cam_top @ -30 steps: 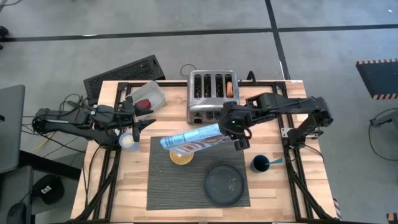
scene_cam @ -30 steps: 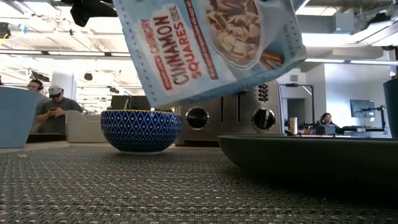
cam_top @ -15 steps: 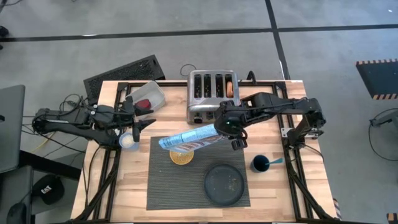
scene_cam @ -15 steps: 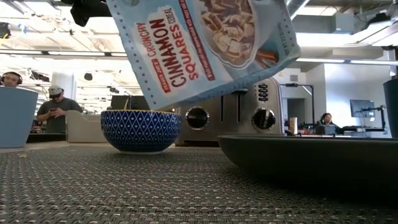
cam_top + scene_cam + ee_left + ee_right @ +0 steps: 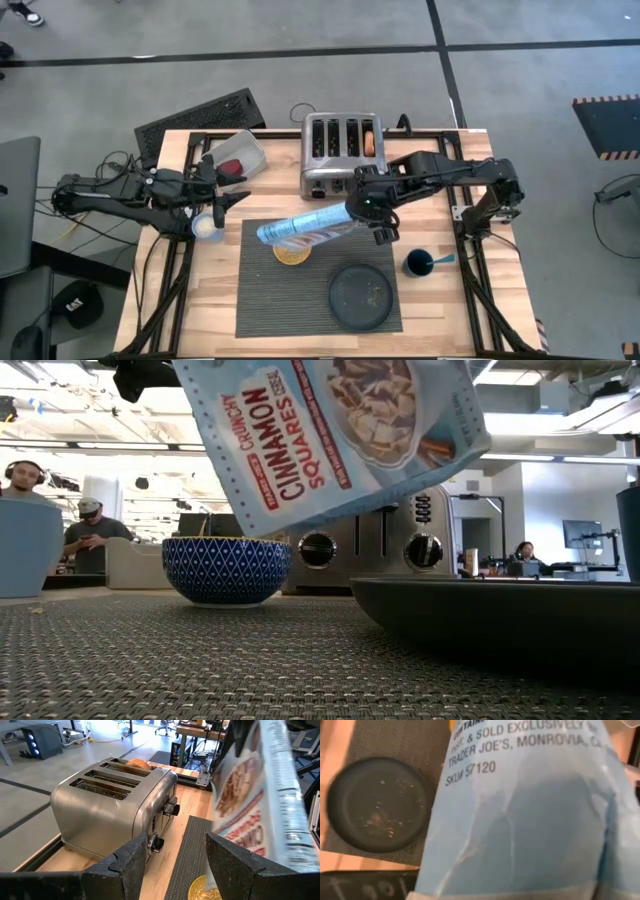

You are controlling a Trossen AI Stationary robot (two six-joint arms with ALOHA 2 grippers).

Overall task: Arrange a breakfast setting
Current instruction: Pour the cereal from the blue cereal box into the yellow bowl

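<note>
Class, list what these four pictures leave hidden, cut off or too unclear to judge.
- Yellow-lined bowl: contents hidden in the high view by the light blue cereal bag.
- Right pincer: fingers hidden in its wrist view by the bag.
- Dark round plate: cut off by the low view's edge.

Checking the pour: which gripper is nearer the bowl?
Right. The right gripper holds the cereal bag over the bowl; the left gripper waits farther off.

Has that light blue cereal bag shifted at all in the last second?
Yes, slightly. Against the chrome four-slot toaster, the light blue cereal bag drifted a little leftward.
</note>
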